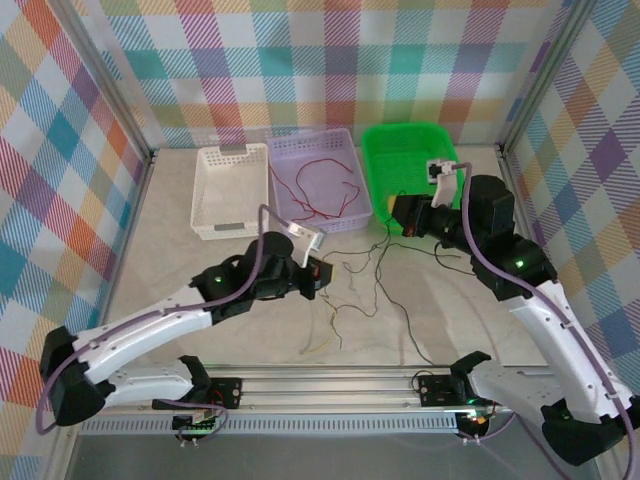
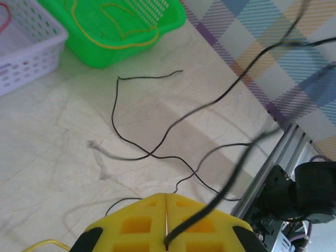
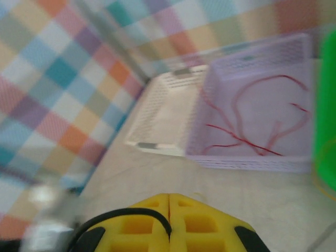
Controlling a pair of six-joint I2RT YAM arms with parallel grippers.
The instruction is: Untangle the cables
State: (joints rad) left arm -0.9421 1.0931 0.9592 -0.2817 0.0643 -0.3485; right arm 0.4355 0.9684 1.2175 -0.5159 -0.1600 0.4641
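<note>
The black cables (image 2: 112, 118) sprawl loose on the surface (image 1: 170, 250) between the arms, just right of the left claw (image 2: 166, 202). That claw is clenched on one of them, which runs up and away to the right. The right claw (image 3: 169, 202) is clenched too, farther off beside the green basket (image 1: 372, 170).

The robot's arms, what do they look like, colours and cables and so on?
The left arm and right arm have white link shells with black joints, each showing a small green light. A thick purple-grey cable loops along each. In the wrist views the jaws are bright yellow moulded blocks with rectangular cut-outs.
</note>
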